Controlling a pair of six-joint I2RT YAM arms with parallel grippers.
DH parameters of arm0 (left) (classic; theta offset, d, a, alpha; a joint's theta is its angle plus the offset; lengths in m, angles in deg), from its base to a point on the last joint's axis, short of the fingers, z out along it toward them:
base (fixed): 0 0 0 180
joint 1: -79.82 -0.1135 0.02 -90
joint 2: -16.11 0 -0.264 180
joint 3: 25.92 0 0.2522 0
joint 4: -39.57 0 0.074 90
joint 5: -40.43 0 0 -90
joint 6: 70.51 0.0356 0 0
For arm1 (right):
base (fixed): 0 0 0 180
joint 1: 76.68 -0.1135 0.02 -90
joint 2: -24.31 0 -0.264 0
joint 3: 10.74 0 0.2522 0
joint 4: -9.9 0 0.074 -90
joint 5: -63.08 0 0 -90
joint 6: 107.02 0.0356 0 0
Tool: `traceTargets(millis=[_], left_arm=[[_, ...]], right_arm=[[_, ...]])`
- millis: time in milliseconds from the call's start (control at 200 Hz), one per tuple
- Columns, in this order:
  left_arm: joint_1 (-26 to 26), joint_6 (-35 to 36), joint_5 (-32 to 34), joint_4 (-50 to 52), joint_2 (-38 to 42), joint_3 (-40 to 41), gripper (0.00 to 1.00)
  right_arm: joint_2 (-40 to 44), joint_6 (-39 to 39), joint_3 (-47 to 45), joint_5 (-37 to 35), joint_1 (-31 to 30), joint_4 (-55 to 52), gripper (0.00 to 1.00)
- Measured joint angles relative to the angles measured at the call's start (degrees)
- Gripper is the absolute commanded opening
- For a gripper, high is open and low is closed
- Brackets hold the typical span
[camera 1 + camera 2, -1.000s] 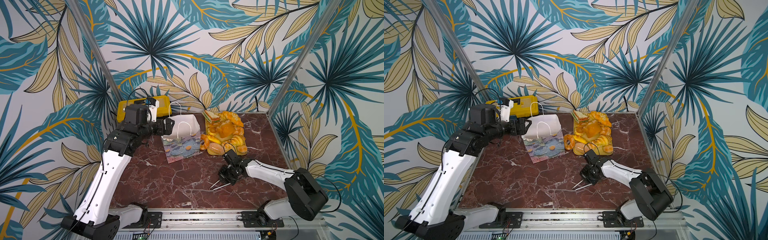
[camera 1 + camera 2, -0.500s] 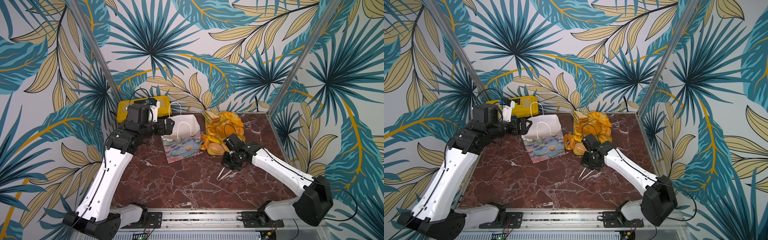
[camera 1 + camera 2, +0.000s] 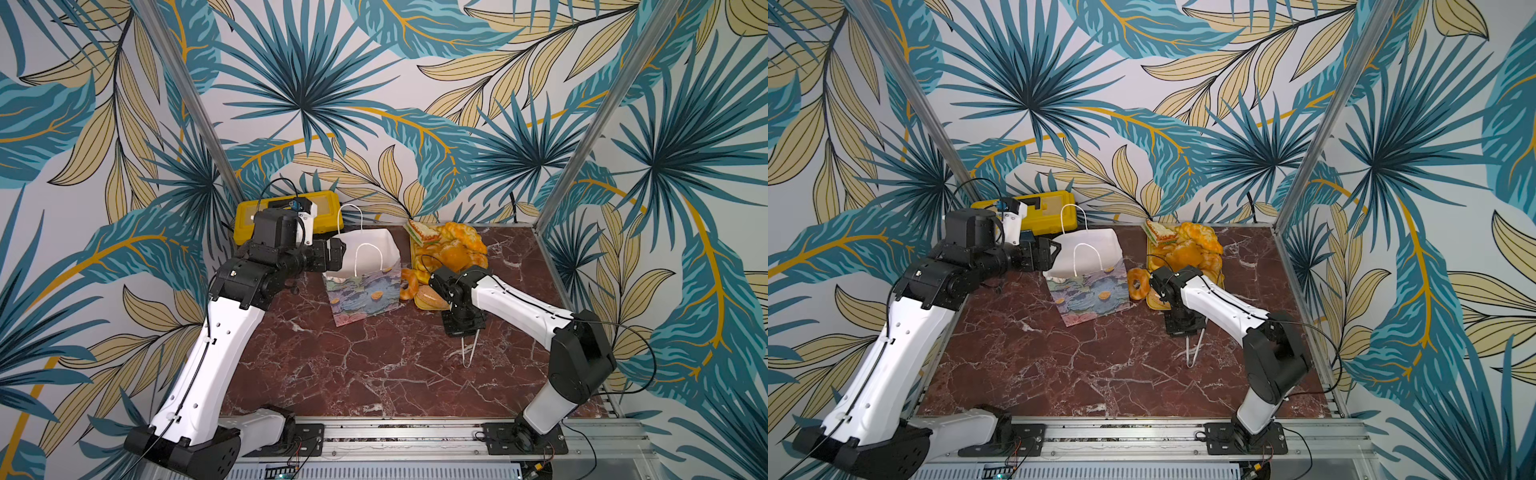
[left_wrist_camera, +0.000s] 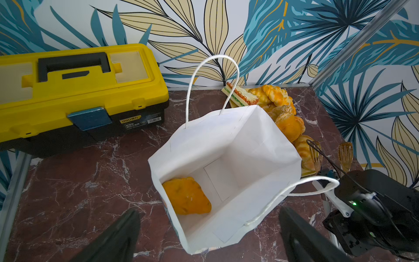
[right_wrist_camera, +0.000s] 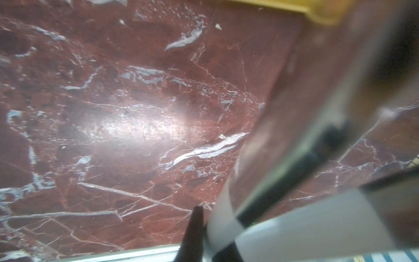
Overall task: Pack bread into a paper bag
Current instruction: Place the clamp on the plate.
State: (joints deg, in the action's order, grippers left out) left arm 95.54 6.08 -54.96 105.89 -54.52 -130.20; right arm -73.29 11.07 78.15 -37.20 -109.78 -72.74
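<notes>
Viewed from my remote console, the paper bag (image 3: 365,286) stands open on the white-veined red marble tabletop (image 3: 374,374), boxed in by palm-leaf wallpaper (image 3: 299,83), with a yellow toolbox (image 3: 328,210) behind the bag and one golden piece of bread (image 4: 186,199) lying in its bottom. The rest is heaped on a yellow tray (image 3: 1156,306) just beside the bag. My left gripper (image 3: 336,255) hangs at the bag's rim, jaws spread wide and empty; my right gripper (image 3: 462,328), on the bag's tray side, is clamped on thin tongs (image 3: 468,353) low over the marble.
</notes>
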Motion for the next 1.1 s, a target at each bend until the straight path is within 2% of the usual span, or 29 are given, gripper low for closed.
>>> traceTargets(millis=[210, 726, 786, 856, 1012, 1102], left_arm=[[0.00, -0.02, 0.02, 0.00, 0.00, 0.02, 1.00], [0.00, -0.07, 0.02, 0.39, 0.00, 0.02, 1.00], [0.00, -0.04, 0.02, 0.42, 0.00, 0.02, 1.00], [0.00, -0.04, 0.02, 0.42, 0.00, 0.02, 1.00], [0.00, -0.07, 0.02, 0.42, 0.00, 0.02, 1.00], [0.00, -0.07, 0.00, 0.42, 0.00, 0.02, 1.00]], right_arm=[[-2.67, -0.83, -0.15, -3.65, 0.00, 0.35, 0.01], [-10.69, -1.29, -0.68, -4.70, 0.02, 5.77, 0.08], [-10.73, -1.07, -0.68, -4.70, 0.02, 6.14, 0.13], [-10.73, -0.76, -0.68, -4.61, 0.02, 6.45, 0.25], [-10.75, -0.68, -0.72, -4.44, 0.00, 7.45, 0.30], [-10.75, -0.72, -0.72, -4.48, 0.02, 7.58, 0.37]])
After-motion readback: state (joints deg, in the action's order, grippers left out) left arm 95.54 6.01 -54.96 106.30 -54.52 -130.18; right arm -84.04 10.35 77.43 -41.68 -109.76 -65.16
